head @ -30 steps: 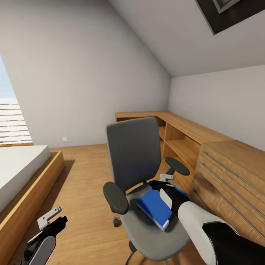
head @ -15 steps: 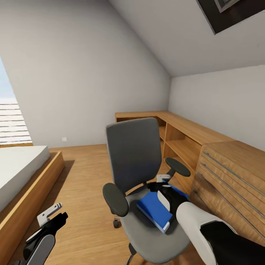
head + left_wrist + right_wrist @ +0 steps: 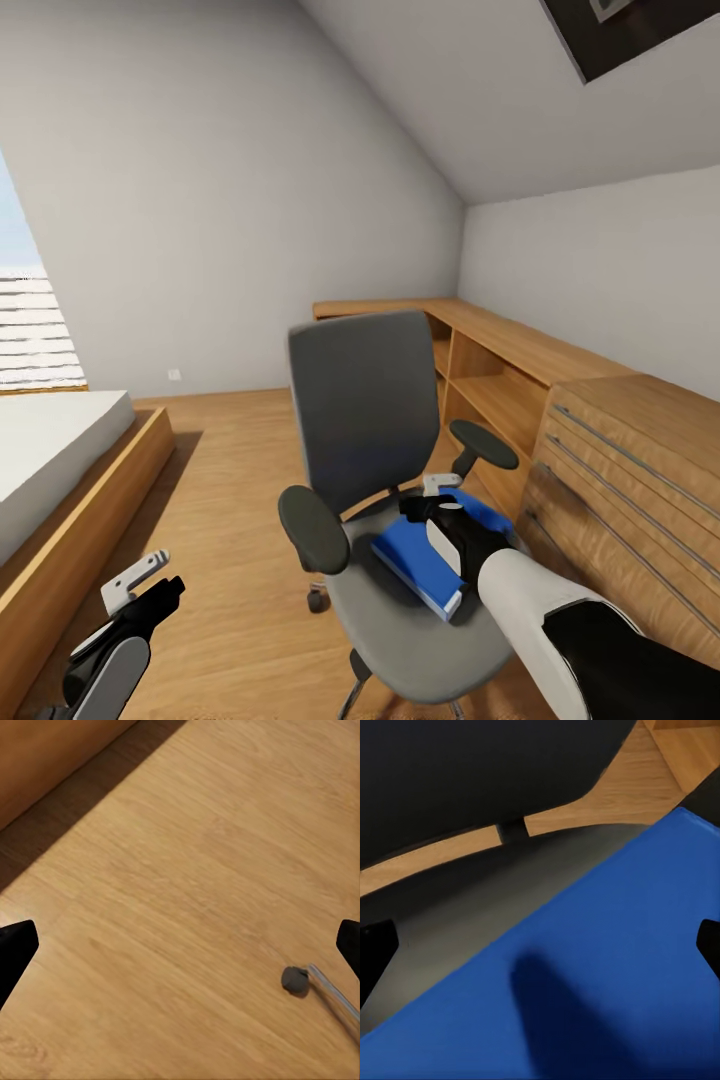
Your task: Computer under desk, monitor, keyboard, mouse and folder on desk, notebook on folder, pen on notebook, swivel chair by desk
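So the step in hand looks like the folder pickup: the blue folder (image 3: 425, 565) is lying flat on the seat of the swivel chair (image 3: 370, 430), toward the side nearest the light wood cabinet (image 3: 620, 470), and the right gripper (image 3: 437, 497) is sitting just over the folder's far edge. In the right wrist view the folder (image 3: 607, 997) takes up most of the frame, with the grey seat beside it and the chair's dark back above. The 2 black fingertips (image 3: 375, 949) sit way out at the frame edges, so that gripper is spread wide and holding nothing yet. The left gripper (image 3: 140, 590) hangs low over the wood floor (image 3: 187, 870) between the chair and the bed (image 3: 60, 450), also spread wide and empty; its wrist view picks up 1 chair castor (image 3: 295, 979) on the planks. My guess for the next move: drop the right gripper so the jaws straddle an edge of the folder, then close on it. Tricky bit is that it's thick and lying flat against the seat cushion, so 1 finger probably has to get under the edge, and the chair could roll if it gets pushed.
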`<state>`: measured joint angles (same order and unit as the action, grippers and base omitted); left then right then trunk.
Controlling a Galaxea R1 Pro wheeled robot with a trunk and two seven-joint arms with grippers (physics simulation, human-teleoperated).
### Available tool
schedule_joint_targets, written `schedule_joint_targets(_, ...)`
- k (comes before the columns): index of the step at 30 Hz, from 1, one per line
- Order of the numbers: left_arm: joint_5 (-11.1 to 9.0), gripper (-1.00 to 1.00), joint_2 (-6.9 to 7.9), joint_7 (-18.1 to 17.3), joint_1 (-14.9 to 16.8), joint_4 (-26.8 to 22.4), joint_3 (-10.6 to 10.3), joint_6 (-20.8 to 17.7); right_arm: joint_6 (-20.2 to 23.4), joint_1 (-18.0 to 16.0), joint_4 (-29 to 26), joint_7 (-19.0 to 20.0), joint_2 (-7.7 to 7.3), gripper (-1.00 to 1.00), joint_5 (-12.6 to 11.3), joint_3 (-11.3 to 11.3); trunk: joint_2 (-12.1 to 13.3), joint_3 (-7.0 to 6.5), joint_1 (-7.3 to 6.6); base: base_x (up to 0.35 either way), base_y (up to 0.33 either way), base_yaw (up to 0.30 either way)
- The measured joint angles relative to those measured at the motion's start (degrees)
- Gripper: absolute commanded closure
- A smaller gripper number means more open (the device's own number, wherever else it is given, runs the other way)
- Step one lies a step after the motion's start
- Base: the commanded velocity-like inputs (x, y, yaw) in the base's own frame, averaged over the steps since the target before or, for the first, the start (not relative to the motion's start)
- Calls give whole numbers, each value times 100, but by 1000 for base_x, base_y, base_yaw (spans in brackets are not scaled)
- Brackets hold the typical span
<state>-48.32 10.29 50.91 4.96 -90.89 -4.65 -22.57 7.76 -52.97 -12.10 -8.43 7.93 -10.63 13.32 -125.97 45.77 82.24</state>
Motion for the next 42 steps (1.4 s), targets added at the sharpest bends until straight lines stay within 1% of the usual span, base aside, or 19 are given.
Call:
schedule_joint_targets(8, 4, -100, 2, 0, 0, 0, 0, 1, 3, 0, 0, -9, -1, -100, 0, 4, -321, 144, 176, 0, 0, 0)
schedule_joint_targets(15, 6, -100, -5, 0, 0, 0, 0, 6, 98, -1, -10, -16, -7, -100, 5, 16, -602, 269, 329, 0, 0, 0)
schedule_joint_targets(26, 6, -100, -3, 0, 0, 0, 0, 1, 122, -2, -14, -16, -8, -100, 15, 26, -603, 269, 330, 0, 0, 0)
schedule_joint_targets(27, 6, -100, -4, 0, 0, 1, -1, 2, 122, -5, -22, -16, -7, -100, 47, 58, -643, 286, 351, 0, 0, 0)
schedule_joint_targets(30, 6, -100, -4, 0, 0, 1, 0, 2, 127, -4, -118, -20, -8, -100, 57, 40, -764, 340, 416, 0, 0, 0)
schedule_joint_targets(42, -10, -100, 3, 0, 0, 11, 0, 0, 135, -4, -124, -20, -8, -100, 53, 38, -765, 340, 417, 0, 0, 0)
